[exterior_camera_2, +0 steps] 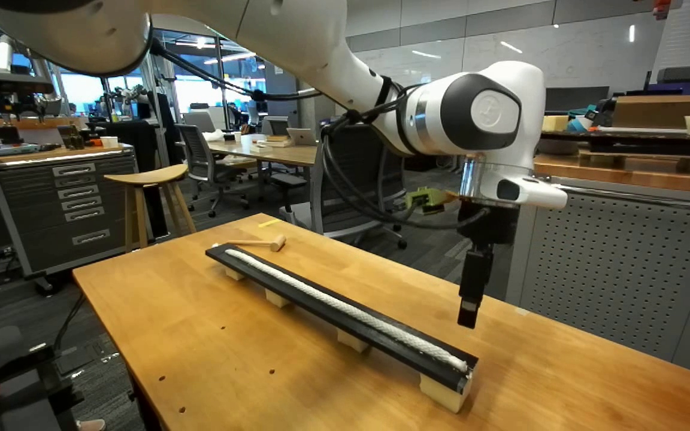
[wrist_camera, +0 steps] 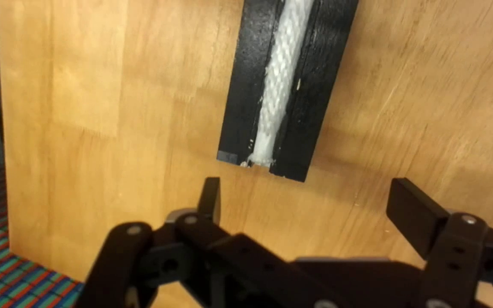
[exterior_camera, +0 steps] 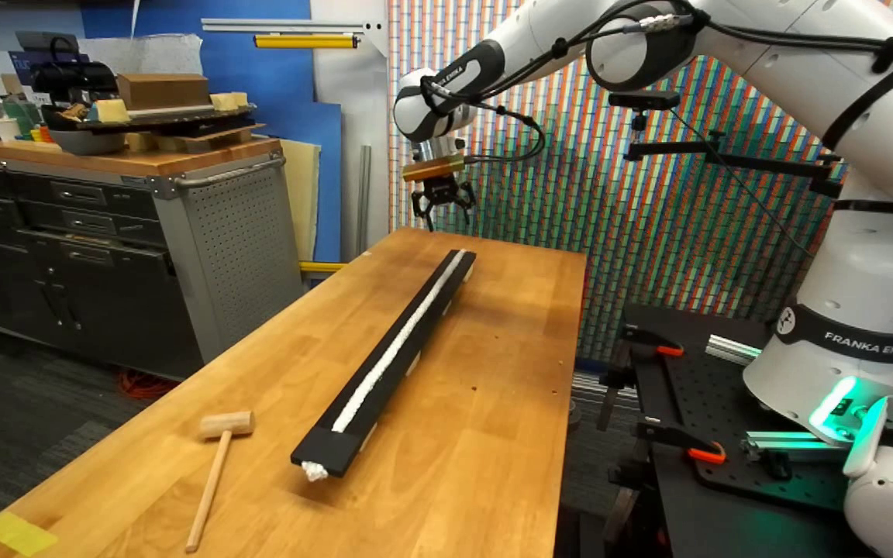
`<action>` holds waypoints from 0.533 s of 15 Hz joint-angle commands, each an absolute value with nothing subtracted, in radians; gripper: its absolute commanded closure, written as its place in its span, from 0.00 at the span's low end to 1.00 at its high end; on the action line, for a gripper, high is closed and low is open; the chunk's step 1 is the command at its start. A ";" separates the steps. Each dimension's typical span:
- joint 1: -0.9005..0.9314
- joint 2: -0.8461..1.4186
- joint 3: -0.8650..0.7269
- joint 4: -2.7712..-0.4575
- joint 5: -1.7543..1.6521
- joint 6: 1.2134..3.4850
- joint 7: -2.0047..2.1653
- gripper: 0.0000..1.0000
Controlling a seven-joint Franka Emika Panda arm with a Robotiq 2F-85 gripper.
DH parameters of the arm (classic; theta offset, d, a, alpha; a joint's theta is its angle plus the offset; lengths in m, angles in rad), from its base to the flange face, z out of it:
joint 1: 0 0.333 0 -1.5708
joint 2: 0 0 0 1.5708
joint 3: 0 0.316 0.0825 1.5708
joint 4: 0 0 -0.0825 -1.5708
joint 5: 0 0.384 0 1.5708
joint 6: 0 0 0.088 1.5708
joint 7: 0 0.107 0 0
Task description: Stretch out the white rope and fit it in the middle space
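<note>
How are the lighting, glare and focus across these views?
In an exterior view, a green light glows on the robot base; in an exterior view, the windows look washed out and light streaks reflect off the glossy wall; in the wrist view, the weave of the white rope reads clearly, while the jaws look dark and slightly soft.

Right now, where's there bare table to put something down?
The wooden table has a long bare patch between the black bars and its edge facing the robot's base. Another is past the bars' end by the hand, so I'd maybe avoid that. It's crowded at the table's opposite end, with the mallet and yellow tape; the white rope lies between the bars.
</note>
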State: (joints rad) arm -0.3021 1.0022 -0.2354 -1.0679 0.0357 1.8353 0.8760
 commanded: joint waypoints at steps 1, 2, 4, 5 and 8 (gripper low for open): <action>-0.279 0.898 -0.235 -1.119 -0.035 1.802 0.710 0.00; -0.275 0.878 -0.234 -1.125 -0.050 1.802 0.663 0.00; -0.269 0.839 -0.227 -1.140 -0.074 1.796 0.567 0.00; -0.265 0.819 -0.225 -1.153 -0.083 1.797 0.519 0.00; -0.244 0.762 -0.224 -1.203 -0.123 1.803 0.394 0.00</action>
State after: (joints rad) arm -0.2659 0.8500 -0.2300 -1.1109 -0.0744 1.8054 0.5057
